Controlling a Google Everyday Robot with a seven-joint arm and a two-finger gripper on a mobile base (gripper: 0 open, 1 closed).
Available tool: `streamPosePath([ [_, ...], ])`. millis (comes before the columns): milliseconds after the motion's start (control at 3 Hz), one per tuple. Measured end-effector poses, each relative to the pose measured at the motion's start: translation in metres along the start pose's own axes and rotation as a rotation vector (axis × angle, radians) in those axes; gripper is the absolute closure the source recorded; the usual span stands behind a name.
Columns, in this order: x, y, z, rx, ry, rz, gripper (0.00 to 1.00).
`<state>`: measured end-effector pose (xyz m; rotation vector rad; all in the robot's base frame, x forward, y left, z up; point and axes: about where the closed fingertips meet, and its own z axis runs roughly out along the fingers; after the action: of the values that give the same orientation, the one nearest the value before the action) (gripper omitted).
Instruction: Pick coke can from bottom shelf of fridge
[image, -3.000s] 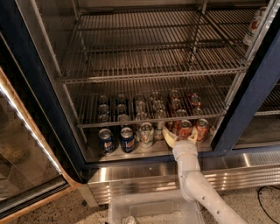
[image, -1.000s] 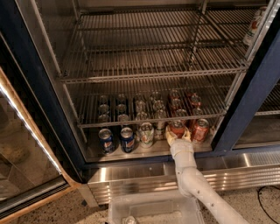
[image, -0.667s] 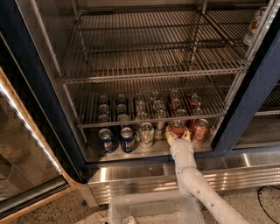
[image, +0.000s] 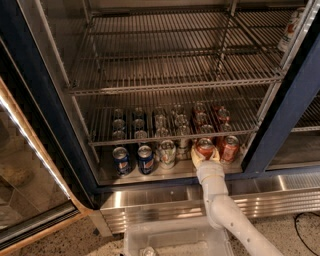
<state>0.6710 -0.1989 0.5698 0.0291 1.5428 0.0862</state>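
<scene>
At the front of the bottom shelf (image: 175, 172), toward 5 o'clock in the view, the coke can (image: 205, 146) is clasped low on its body by the gripper (image: 205, 157), whose pale fingers (image: 196, 157) are closed against both sides of it. The can is seen upright and resting on the shelf, so the grasp is judged made and the lift-out not yet begun. A small raise followed by a straight pull toward 6 o'clock, out of the fridge (image: 35, 100), is called for next. Room is tight: a second red can (image: 230, 148) is set just beside at 3 o'clock, a pale can (image: 167, 153) near at 9 o'clock, and more cans are ranked behind at 12 o'clock. The front edge of the wire rack (image: 170, 137) is hung close overhead, so little height can be spent on the lift. Any sideways swing is bounded by the blue post (image: 280, 125) at 3 o'clock. Free space is found only at 6 o'clock, over the steel base (image: 160, 200), where the arm (image: 223, 210) is laid.
</scene>
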Motion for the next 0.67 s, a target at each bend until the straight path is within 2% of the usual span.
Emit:
streamPosePath([
  [667, -0.036, -0.008, -0.039, -0.031, -0.047, 0.062, 1.0],
])
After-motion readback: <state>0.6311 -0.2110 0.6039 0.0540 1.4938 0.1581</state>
